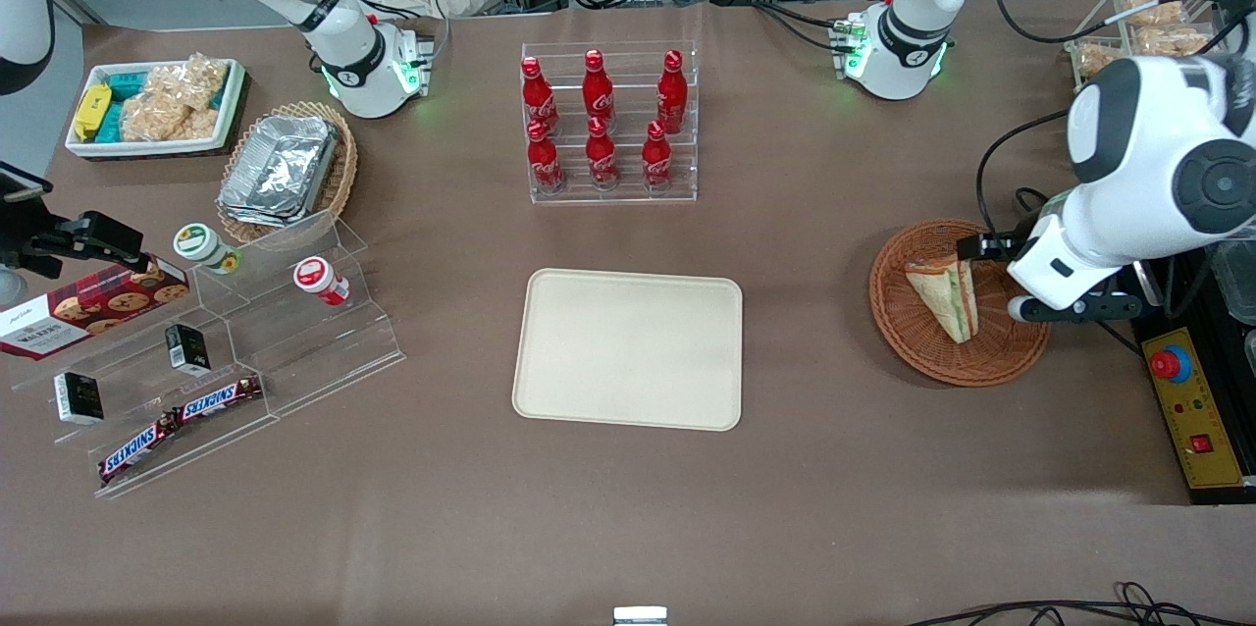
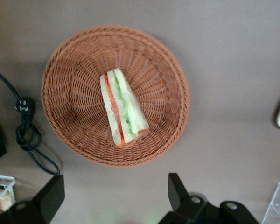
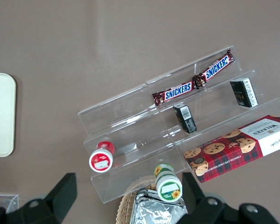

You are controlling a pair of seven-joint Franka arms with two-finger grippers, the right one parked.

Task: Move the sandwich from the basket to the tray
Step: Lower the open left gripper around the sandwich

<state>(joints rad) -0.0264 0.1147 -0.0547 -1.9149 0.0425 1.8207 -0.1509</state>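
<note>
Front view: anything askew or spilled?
Nothing stands out. The sandwich lies intact in the basket, the tray sits flat and bare, and the gripper hovers open above the basket.

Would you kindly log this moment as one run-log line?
phase: approach | gripper: open, above basket | sandwich: in basket, ungrasped | tray: no sandwich yet

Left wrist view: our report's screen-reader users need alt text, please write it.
A triangular sandwich lies in a round reddish-brown wicker basket on a brown table. The open gripper hangs above the table beside the basket; a black cable lies nearby.
</note>
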